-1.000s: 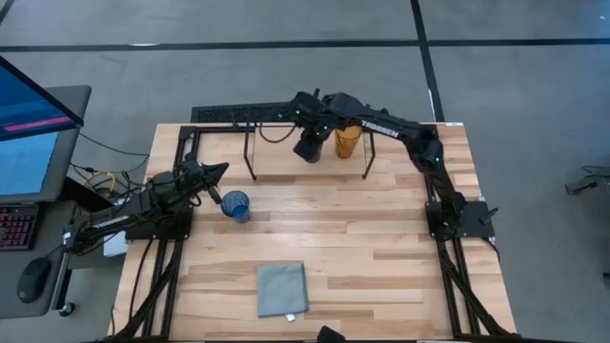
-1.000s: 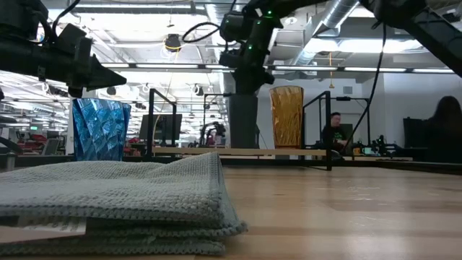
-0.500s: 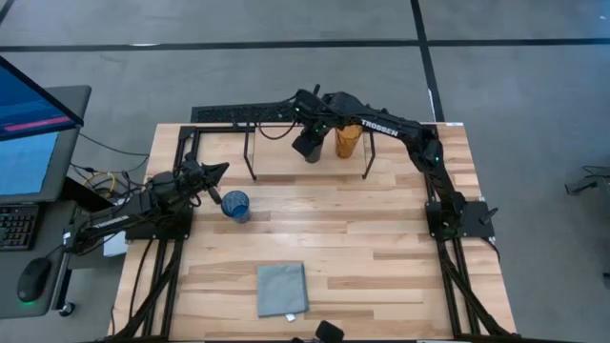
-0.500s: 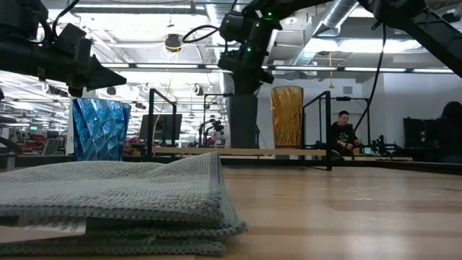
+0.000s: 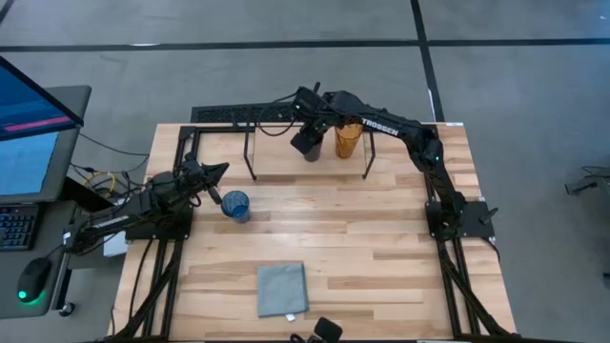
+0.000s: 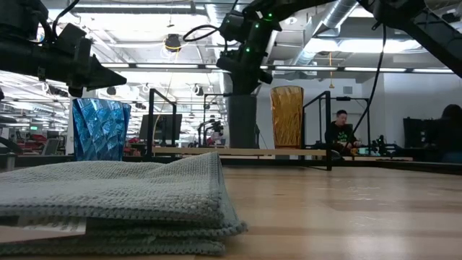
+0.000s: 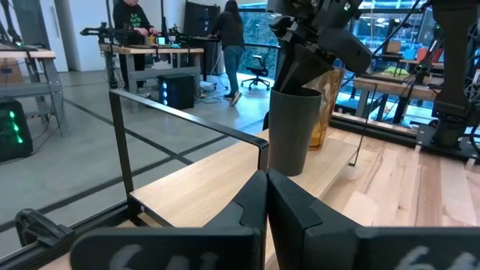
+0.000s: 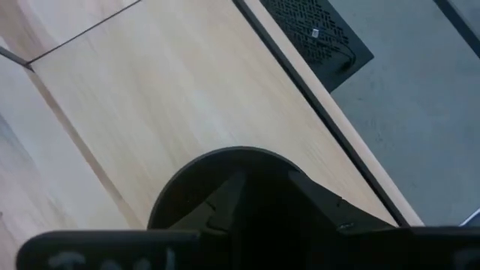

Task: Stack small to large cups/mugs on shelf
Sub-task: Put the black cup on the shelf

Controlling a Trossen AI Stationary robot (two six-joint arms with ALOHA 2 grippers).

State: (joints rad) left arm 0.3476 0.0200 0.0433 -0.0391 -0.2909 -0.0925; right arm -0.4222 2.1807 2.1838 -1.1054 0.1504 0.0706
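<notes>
Grey floor (image 5: 286,67) with dark seam lines around the light-wood worktop (image 5: 381,238). Monitor (image 5: 29,124), keyboard (image 5: 11,227) and mouse (image 5: 34,280) on a side desk beside it. Open workshop beyond: ceiling ducts (image 6: 339,18), strip lights (image 6: 173,66), benches, a seated person (image 6: 338,133), office chair (image 7: 259,73), large windows (image 7: 390,26).

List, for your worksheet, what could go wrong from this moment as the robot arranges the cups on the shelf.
1. The right gripper is open inside the mouth of the black cup on the shelf, close beside the amber cup; withdrawing carelessly could knock either over.
2. Both cups stand on a narrow board, so a nudge might send one off the edge.
3. The blue cup sits on the table by the left gripper; a clumsy approach could tip it.
</notes>
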